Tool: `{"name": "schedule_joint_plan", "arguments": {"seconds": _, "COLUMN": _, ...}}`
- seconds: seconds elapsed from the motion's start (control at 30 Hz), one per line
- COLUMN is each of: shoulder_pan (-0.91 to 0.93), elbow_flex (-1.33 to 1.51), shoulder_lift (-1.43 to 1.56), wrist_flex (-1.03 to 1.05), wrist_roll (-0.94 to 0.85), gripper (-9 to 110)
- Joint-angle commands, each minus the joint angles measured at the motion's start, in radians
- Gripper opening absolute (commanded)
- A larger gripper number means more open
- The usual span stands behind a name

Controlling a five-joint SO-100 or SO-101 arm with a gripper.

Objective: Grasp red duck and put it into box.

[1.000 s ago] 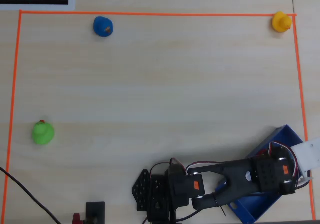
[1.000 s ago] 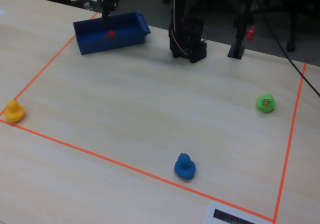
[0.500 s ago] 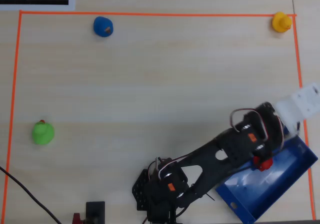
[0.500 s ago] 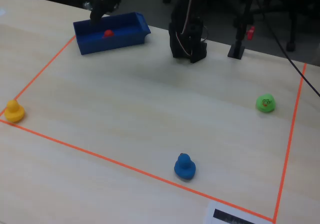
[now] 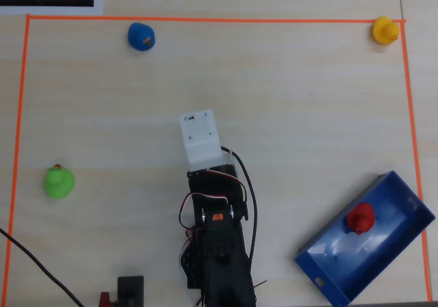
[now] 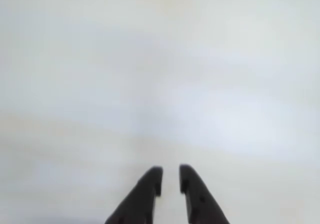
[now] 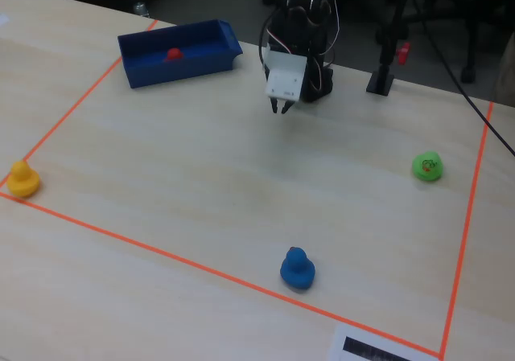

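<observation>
The red duck (image 5: 360,217) sits inside the blue box (image 5: 320,277) at the lower right of the overhead view. In the fixed view the duck (image 7: 173,54) shows as a red spot in the box (image 7: 179,74) at the back left. My gripper (image 7: 279,108) hangs above bare table in front of the arm's base, well apart from the box. In the wrist view my gripper (image 6: 170,176) shows two dark fingers with only a narrow gap and nothing between them, over blurred pale table. In the overhead view a white wrist block (image 5: 201,138) hides the fingers.
A blue duck (image 5: 141,36) (image 7: 297,268), a green duck (image 5: 59,182) (image 7: 426,166) and a yellow duck (image 5: 384,30) (image 7: 22,179) stand near the orange tape border (image 5: 205,19). A black stand (image 7: 382,75) is beside the arm's base.
</observation>
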Motion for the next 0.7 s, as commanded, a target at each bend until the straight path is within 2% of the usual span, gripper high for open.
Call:
{"name": "schedule_joint_plan", "arguments": {"seconds": 0.0, "shoulder_pan": -0.003, "elbow_flex": 0.141, "shoulder_lift": 0.120, "wrist_flex": 0.071, "wrist_roll": -0.015, "gripper": 0}}
{"name": "schedule_joint_plan", "arguments": {"seconds": 0.1, "shoulder_pan": 0.000, "elbow_flex": 0.218, "shoulder_lift": 0.253, "wrist_flex": 0.137, "wrist_roll": -0.003, "gripper": 0}}
{"name": "schedule_joint_plan", "arguments": {"seconds": 0.37, "shoulder_pan": 0.040, "elbow_flex": 0.359, "shoulder_lift": 0.252, "wrist_flex": 0.064, "wrist_roll": -0.014, "gripper": 0}}
{"name": "schedule_joint_plan", "arguments": {"seconds": 0.6, "shoulder_pan": 0.037, "elbow_flex": 0.359, "shoulder_lift": 0.252, "wrist_flex": 0.075, "wrist_roll": 0.064, "gripper": 0}}
{"name": "schedule_joint_plan", "arguments": {"seconds": 0.67, "shoulder_pan": 0.037, "elbow_flex": 0.359, "shoulder_lift": 0.252, "wrist_flex": 0.075, "wrist_roll": 0.069, "gripper": 12}}
